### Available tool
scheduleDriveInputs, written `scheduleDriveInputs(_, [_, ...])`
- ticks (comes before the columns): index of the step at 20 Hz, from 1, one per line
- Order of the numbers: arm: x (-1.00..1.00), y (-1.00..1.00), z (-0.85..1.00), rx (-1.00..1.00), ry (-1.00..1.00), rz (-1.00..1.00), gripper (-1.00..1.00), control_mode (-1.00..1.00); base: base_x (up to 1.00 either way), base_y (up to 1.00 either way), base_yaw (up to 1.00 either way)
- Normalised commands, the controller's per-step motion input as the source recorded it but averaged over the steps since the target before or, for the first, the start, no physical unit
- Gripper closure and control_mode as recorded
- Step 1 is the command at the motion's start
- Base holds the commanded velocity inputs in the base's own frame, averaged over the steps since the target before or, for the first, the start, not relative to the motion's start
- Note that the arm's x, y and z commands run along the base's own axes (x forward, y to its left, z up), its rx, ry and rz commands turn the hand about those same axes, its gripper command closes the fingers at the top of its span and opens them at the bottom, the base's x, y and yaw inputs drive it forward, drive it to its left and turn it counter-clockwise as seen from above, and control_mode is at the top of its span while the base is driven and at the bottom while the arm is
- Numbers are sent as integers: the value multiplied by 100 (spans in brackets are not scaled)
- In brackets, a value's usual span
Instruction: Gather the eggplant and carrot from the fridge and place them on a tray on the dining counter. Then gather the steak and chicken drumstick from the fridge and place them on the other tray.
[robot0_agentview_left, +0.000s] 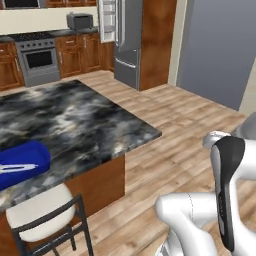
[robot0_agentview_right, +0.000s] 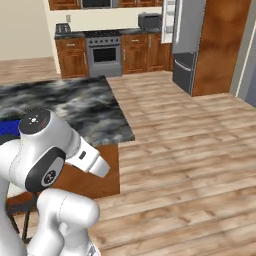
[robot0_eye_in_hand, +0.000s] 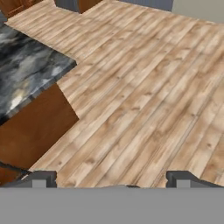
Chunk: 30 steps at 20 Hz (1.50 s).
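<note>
Tool (robot0_eye_in_hand: 111, 179) released, over floor | fridge (robot0_agentview_left: 125, 40) door ajar | other tray (robot0_agentview_left: 20, 162) on dining counter (robot0_agentview_left: 75, 120)

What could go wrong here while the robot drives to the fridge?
The dining counter corner juts beside the path, so the base or arm may clip it. The fridge door stands open and could be struck on approach. The end effector is open and holds nothing, so no food is gathered yet.

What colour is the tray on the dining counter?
Bright blue tray with white streaks on the marbled dining counter, best in the left base view.
</note>
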Motion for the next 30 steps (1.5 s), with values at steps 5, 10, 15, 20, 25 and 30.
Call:
scheduleDriveInputs(5, [0, 0, 0, 0, 0, 0, -100, 100, 85, -53, -6])
scheduleDriveInputs(10, [0, 0, 0, 0, 0, 0, -100, 100, 99, -9, -1])
scheduleDriveInputs(15, [0, 0, 0, 0, 0, 0, -100, 100, 100, -20, 2])
scheduleDriveInputs(20, [0, 0, 0, 0, 0, 0, -100, 100, 100, -14, 13])
scheduleDriveInputs(25, [0, 0, 0, 0, 0, 0, -100, 100, 79, -62, 7])
scheduleDriveInputs(30, [0, 0, 0, 0, 0, 0, -100, 100, 20, -100, 1])
